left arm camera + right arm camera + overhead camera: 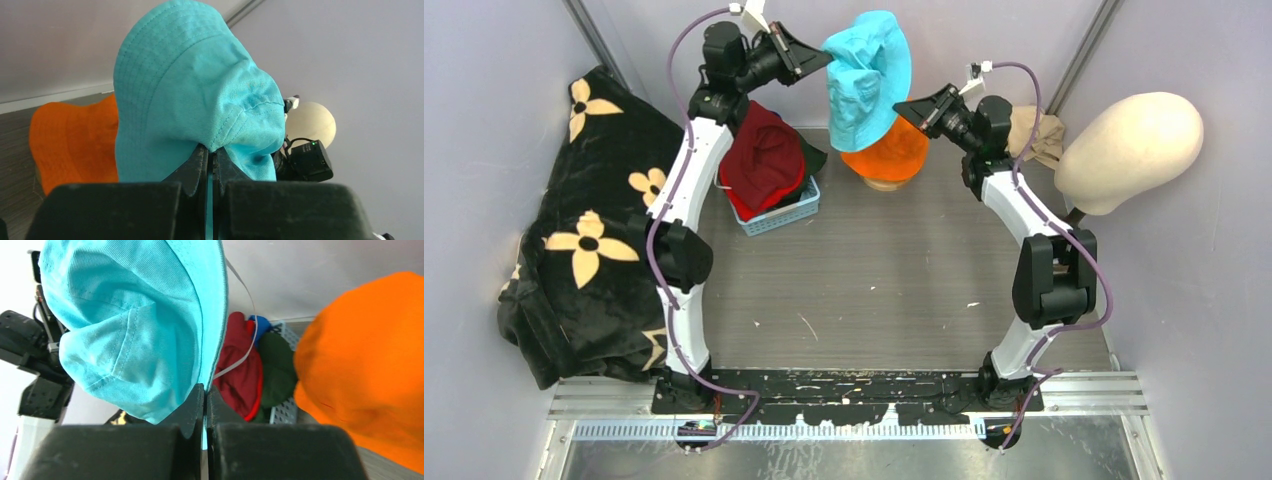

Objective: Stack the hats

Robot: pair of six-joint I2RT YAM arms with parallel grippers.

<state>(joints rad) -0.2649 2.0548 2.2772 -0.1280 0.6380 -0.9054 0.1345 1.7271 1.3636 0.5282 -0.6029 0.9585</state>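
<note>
Left gripper [824, 60] is clamped on the crown and right gripper [904, 106] on the brim of the teal bucket hat [864, 75], one at either side, with the jaws pressed together on the fabric in both wrist views. The hat hangs creased between them above the orange bucket hat [886, 152], which sits at the rear centre of the table [874, 290]; whether the two hats touch cannot be told. Probable faults: the right pinch holds only thin brim edge, so uneven pull may free one side and let the hat swing; the folded crown may land collapsed instead of seating over the orange hat. Left of the orange hat, the blue basket [784, 218] holds the red hat [762, 160] and other caps.
</note>
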